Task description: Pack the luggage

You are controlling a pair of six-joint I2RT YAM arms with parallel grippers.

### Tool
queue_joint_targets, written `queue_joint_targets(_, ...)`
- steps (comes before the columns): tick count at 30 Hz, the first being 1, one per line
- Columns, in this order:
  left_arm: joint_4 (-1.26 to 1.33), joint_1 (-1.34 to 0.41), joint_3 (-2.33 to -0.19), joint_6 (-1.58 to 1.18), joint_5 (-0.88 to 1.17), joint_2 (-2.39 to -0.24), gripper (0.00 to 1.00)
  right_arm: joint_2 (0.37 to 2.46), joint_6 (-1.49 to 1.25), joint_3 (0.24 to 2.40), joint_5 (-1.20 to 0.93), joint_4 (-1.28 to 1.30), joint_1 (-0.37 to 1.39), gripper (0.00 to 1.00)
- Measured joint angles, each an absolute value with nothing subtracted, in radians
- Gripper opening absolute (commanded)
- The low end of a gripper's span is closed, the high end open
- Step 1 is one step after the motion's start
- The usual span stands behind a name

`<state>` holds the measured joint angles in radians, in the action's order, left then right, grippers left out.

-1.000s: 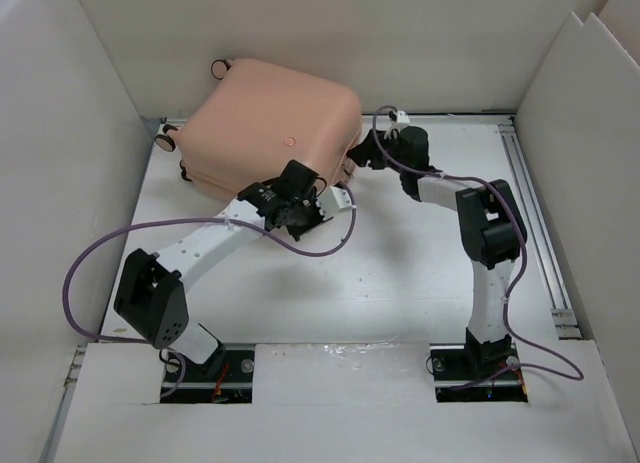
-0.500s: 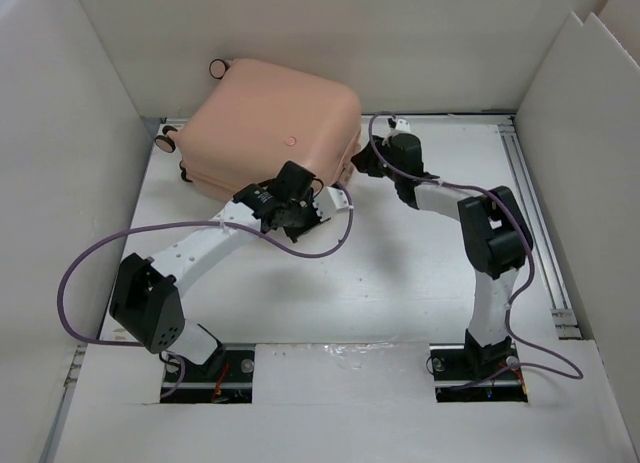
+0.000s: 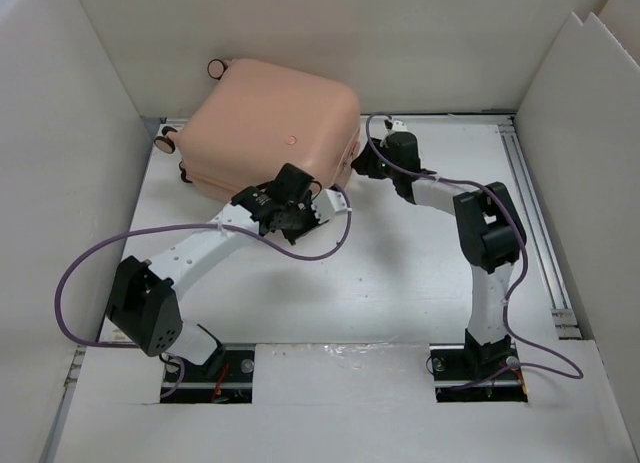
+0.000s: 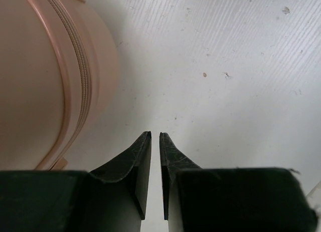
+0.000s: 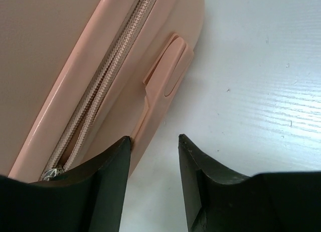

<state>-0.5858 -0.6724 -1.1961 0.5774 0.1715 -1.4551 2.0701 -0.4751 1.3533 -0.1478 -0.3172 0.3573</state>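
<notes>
The luggage (image 3: 270, 123) is a salmon-pink hard-shell case lying closed at the back left of the table, wheels (image 3: 167, 138) pointing left. My left gripper (image 3: 312, 195) sits at its near right corner. In the left wrist view that gripper (image 4: 155, 135) is shut on nothing, with the luggage (image 4: 40, 81) just to its left. My right gripper (image 3: 357, 167) is at the case's right side. In the right wrist view it (image 5: 154, 138) stands open beside the zipper (image 5: 108, 76), its left fingertip against the foot of the side handle (image 5: 168, 71).
White walls enclose the table on the left, back and right. A metal rail (image 3: 535, 213) runs along the right edge. Purple cables (image 3: 75, 273) loop off both arms. Bare white table (image 3: 400, 273) lies between the arms.
My right gripper has come down slightly, up against the luggage's right side, and its jaws have narrowed somewhat. The left arm has shifted slightly; its gripper stays shut.
</notes>
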Motion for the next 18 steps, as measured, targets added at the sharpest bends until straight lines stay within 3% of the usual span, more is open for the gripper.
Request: queue_joint_targets(18,-0.583,-0.674,-1.163,0.579,0.149,-1.442,0.1,2.075,-0.472,1.365,-0.175,-0.316,0.381,0.5)
